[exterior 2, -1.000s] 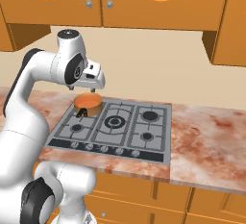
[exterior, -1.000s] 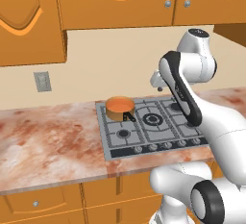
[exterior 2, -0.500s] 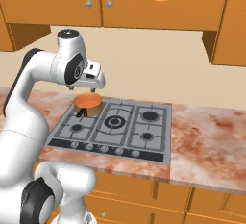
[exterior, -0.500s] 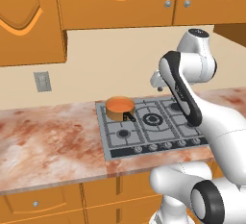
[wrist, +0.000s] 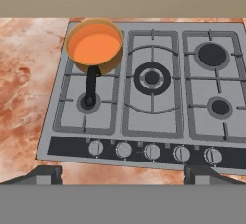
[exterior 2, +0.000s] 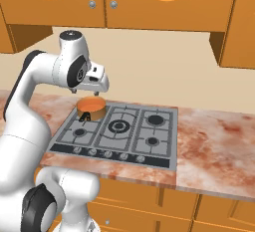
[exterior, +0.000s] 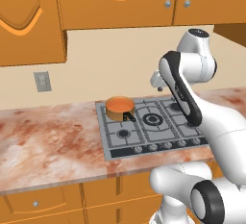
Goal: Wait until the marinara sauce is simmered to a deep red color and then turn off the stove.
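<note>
Claw [wrist: 123, 172] being held spread wide, empty, high above stove [wrist: 144, 93]. Orange sauce [wrist: 94, 46] being kept in saucepan [wrist: 98, 65] on stove's rear left burner. No readable writing being shown on knobs [wrist: 152, 152].

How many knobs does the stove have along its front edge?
5, in one row on the stove's dark front strip: far left, next, middle, next, far right. None looks hidden.

Gripper [exterior 2: 101, 92] open, hovering high in front and to the right of saucepan [exterior 2: 90, 107] of orange marinara sauce [exterior 2: 90, 102] on stove [exterior 2: 119, 131] back-left burner.
</note>
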Motion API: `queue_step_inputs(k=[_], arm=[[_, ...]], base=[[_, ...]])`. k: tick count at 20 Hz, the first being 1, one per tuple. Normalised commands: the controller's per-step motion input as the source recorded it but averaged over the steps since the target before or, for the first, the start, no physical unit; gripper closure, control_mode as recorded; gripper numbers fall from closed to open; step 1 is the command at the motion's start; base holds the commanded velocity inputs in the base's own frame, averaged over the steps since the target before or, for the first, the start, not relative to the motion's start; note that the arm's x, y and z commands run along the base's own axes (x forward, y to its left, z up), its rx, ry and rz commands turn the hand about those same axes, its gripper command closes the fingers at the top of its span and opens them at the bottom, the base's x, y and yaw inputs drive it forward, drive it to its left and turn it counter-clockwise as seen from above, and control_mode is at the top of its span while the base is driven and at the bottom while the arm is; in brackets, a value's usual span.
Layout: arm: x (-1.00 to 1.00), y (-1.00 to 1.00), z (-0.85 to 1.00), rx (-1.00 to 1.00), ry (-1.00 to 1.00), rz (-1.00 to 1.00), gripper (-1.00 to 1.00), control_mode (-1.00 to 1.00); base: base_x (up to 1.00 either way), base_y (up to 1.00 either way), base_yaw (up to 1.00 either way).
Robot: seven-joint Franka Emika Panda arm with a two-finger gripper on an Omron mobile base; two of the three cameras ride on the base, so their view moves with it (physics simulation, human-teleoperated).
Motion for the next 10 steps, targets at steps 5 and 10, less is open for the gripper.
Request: queue_step_inputs(k=[5,10], arm=[[0.0,0.0,0.0,0.0,0.0,0.0,-1.0,-1.0],[0.0,0.0,0.0,0.0,0.0,0.0,-1.0,-1.0]], base=[[0.0,0.0,0.0],[0.0,0.0,0.0]])
